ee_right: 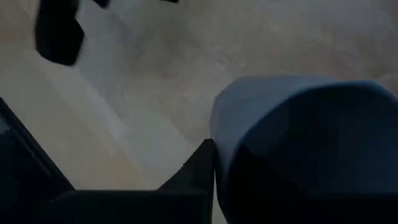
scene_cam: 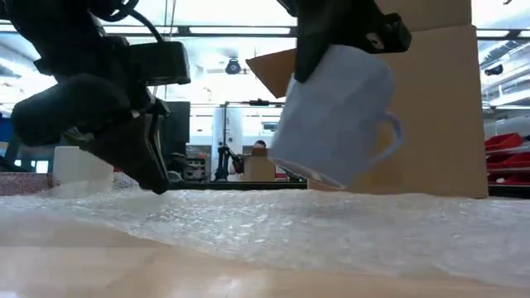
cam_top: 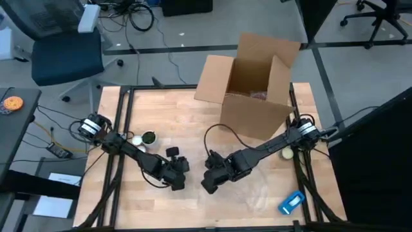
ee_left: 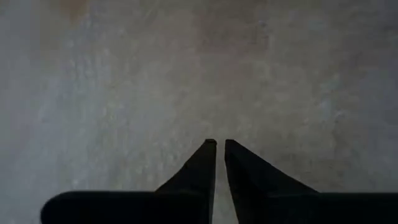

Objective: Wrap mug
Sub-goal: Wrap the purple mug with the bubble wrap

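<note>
A pale blue mug (scene_cam: pixel 335 112) hangs tilted over a sheet of clear bubble wrap (scene_cam: pixel 331 228), and my right gripper (cam_top: pixel 212 178) is shut on it. The mug's handle (scene_cam: pixel 392 136) points away from my left gripper. The wrap lies flat on the wooden table (cam_top: pixel 167 113) near its front edge. My left gripper (ee_left: pixel 219 144) stands beside the mug, toward the table's left. It points down at the wrap with its fingers shut. My right gripper holds the mug by its upper rim (ee_right: pixel 217 134), coming from above. One finger (ee_right: pixel 198 168) lies against the outside of the wall; the mug hides the other. The mug hangs tilted below the fingers, clear of the wrap. My left gripper's tips (scene_cam: pixel 157 184) are at the wrap's surface; whether they touch it I cannot tell.
An open cardboard box (cam_top: pixel 252 84) stands at the table's far right. A blue object (cam_top: pixel 291 202) lies near the front right corner. Small green and white things (cam_top: pixel 144 138) sit at the left, and a pale round thing (cam_top: pixel 286 153) sits by the right arm.
</note>
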`<state>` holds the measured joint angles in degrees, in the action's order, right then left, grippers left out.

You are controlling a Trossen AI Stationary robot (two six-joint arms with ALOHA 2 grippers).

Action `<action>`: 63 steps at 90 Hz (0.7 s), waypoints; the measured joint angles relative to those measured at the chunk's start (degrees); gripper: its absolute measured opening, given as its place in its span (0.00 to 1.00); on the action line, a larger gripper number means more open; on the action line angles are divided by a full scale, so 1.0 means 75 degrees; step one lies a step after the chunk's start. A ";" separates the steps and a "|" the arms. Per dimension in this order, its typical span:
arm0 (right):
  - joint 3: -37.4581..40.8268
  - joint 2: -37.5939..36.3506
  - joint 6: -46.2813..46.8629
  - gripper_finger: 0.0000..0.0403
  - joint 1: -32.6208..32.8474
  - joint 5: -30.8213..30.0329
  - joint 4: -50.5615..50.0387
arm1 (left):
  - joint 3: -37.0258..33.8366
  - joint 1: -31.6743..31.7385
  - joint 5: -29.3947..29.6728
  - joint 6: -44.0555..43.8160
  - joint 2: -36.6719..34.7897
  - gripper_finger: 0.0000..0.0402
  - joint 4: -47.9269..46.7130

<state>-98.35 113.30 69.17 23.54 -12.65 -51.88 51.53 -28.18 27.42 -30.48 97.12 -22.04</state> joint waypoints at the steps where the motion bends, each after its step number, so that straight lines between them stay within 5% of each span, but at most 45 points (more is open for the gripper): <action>1: 0.0000 0.0000 0.0000 0.00 -0.0011 0.0001 -0.0003 | 0.0000 0.0002 0.0000 0.0000 0.0000 0.05 0.0002; 63: 0.0784 0.0006 -0.0459 0.00 -0.0261 -0.0156 0.0988 | 0.0000 0.0019 0.0026 0.0188 -0.0003 0.05 0.0095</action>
<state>-92.47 113.34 65.73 21.58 -13.82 -44.47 51.53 -28.04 27.61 -29.07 97.10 -21.33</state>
